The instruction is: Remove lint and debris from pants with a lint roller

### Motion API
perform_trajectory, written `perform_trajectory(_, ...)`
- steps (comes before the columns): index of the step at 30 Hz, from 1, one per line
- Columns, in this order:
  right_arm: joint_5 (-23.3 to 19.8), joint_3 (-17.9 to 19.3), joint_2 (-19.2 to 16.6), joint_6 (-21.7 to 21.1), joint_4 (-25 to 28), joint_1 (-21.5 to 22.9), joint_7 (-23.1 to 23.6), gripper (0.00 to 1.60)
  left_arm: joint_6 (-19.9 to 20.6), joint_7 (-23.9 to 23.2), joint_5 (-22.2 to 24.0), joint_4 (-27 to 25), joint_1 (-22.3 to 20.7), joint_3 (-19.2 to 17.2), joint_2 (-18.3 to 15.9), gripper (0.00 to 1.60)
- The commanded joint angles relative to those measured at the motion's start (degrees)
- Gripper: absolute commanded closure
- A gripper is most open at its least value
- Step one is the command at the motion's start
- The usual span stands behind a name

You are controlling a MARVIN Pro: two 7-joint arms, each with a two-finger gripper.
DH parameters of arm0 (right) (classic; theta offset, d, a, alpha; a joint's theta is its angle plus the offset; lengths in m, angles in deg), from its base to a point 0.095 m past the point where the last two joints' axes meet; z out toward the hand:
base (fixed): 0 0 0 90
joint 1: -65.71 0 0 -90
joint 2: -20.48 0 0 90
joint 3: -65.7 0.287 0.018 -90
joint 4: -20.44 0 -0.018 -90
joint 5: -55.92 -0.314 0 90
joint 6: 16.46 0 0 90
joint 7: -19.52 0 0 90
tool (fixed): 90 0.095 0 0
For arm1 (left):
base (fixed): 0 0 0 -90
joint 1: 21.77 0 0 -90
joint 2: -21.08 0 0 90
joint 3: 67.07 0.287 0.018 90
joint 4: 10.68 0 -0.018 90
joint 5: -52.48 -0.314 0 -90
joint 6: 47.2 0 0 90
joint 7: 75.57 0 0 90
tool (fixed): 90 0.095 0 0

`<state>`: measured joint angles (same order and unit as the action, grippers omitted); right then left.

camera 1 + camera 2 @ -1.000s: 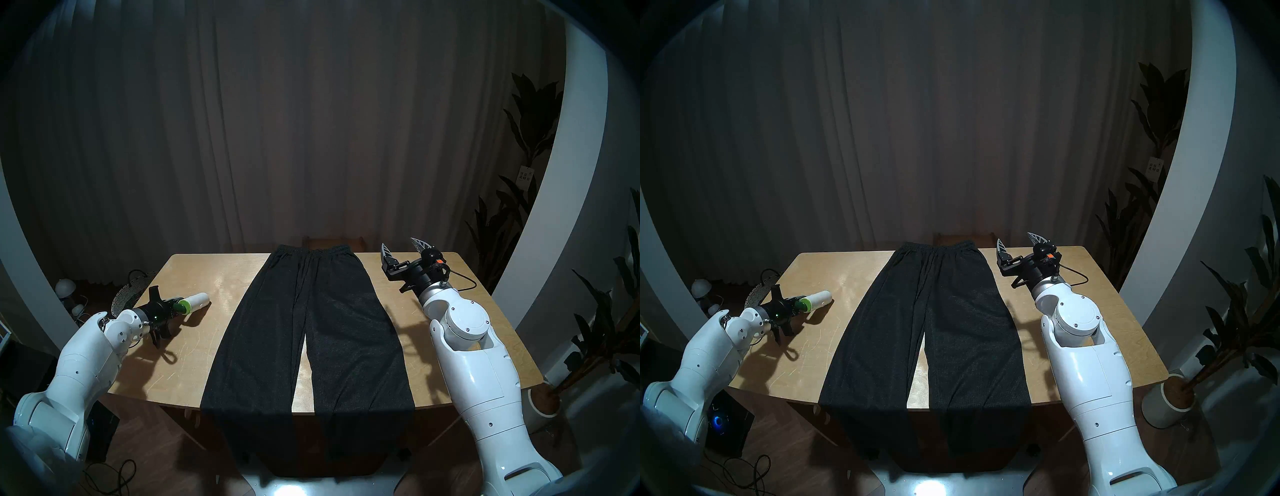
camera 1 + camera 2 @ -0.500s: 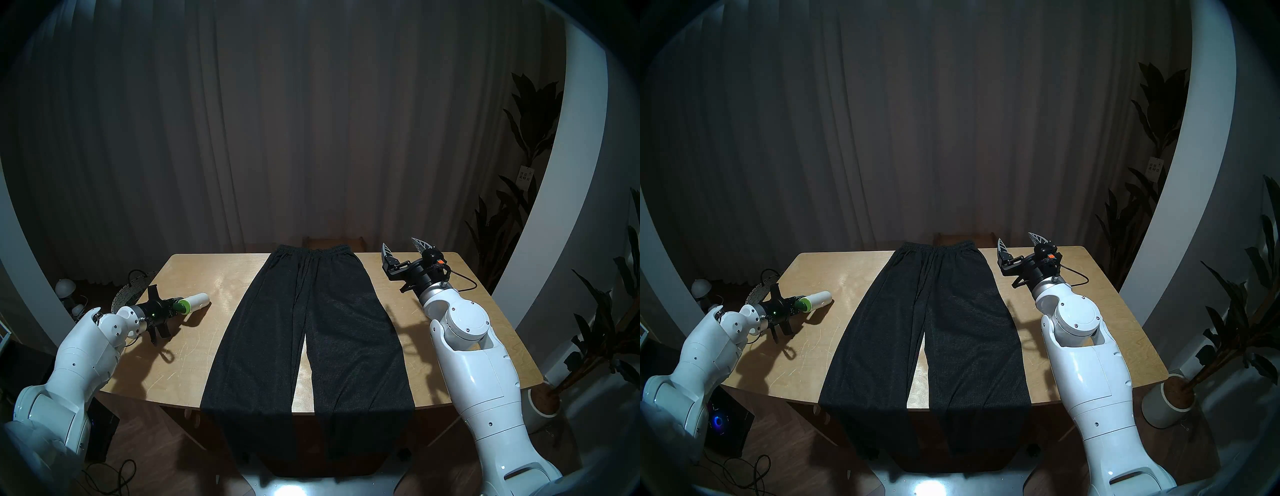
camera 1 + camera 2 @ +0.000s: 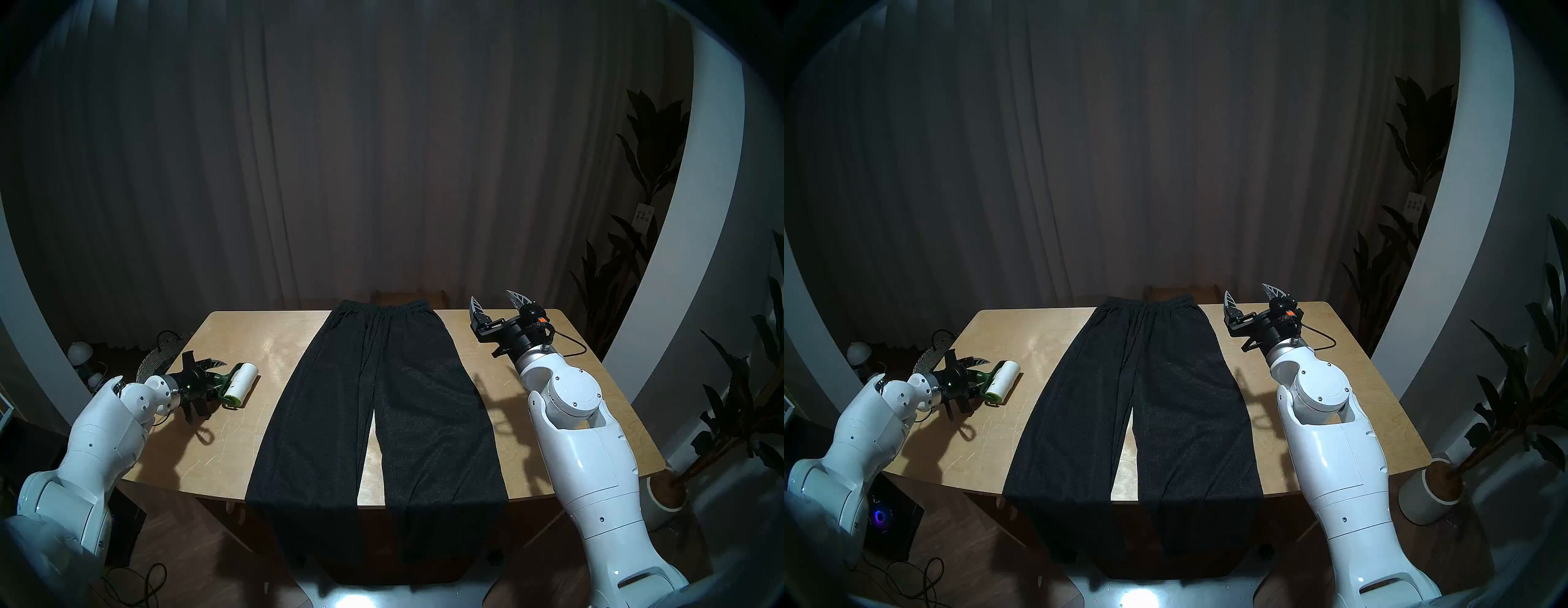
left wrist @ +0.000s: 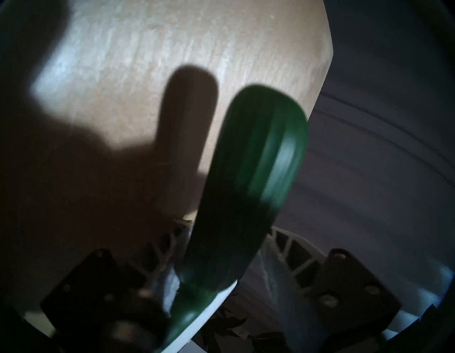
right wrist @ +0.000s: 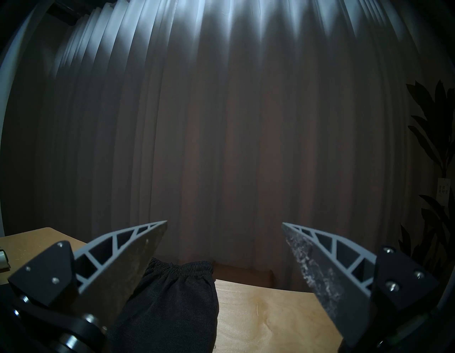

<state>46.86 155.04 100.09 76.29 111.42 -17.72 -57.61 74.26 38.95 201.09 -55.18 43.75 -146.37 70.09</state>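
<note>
The bench [image 3: 271,339] carries the charcoal trousers [image 3: 382,407], flat, hems overhanging. The right hand [image 3: 496,302] hovers spread and empty. The left hand [image 3: 214,375], fingers apart, straddles the lint roller [image 3: 242,384] handle; rolling away seems the risk. No lint visible.

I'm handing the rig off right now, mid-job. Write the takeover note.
Left gripper: open, fingers spread either side of the lint roller handle. The roller lies on the table, left of the pants.
Right gripper: open, empty, raised beside the waistband.
Done: no flecks visible on the pants, but the light is dim.
Left: check the fabric closely; re-grip and roll if any lint shows.
</note>
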Motion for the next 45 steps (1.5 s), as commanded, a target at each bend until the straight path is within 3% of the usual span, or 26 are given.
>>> perform_trajectory(1,-0.2,0.2,-0.3,0.9,1.1,0.7,0.5,0.00,-2.6,0.5,1.3,-4.4,2.2,-1.5,-1.1,0.72)
perform_trajectory(5,-0.2,0.3,-0.3,1.1,0.9,0.8,0.8,0.00,-4.5,1.6,2.5,-7.2,4.1,-2.6,-1.6,0.59)
perform_trajectory(6,-0.3,0.4,-0.3,1.1,0.7,0.9,0.9,0.00,-4.9,1.7,2.8,-7.7,4.6,-2.8,-1.7,0.32)
perform_trajectory(7,-0.3,0.4,-0.4,1.3,0.6,1.0,1.0,0.00,-5.3,2.1,3.4,-8.2,5.1,-3.2,-1.7,0.26)
perform_trajectory(10,-0.4,0.5,-0.4,1.4,0.2,1.3,1.3,0.00,-7.0,2.0,3.6,-10.3,7.1,-3.8,-2.0,0.23)
perform_trajectory(11,-0.4,0.6,-0.4,1.3,0.2,1.4,1.3,0.00,-7.6,1.6,3.2,-11.1,7.7,-3.9,-2.2,0.00)
perform_trajectory(28,-0.7,0.8,-0.4,1.2,-1.0,2.4,2.7,0.00,-15.3,-1.7,0.7,-25.4,18.1,-7.7,-6.9,0.00)
perform_trajectory(34,-0.9,0.7,-0.3,1.1,-1.5,3.1,3.0,0.00,-17.9,-2.0,-0.2,-28.1,21.7,-9.4,-8.4,0.00)
perform_trajectory(39,-1.1,0.8,-0.1,1.3,-2.4,3.9,3.2,0.00,-19.1,-8.1,-4.4,-33.2,26.3,-13.3,-9.6,0.00)
perform_trajectory(45,-1.1,0.8,0.0,1.3,-2.9,3.9,3.5,0.00,-20.5,-13.2,-12.5,-38.2,28.6,-14.2,-11.0,0.00)
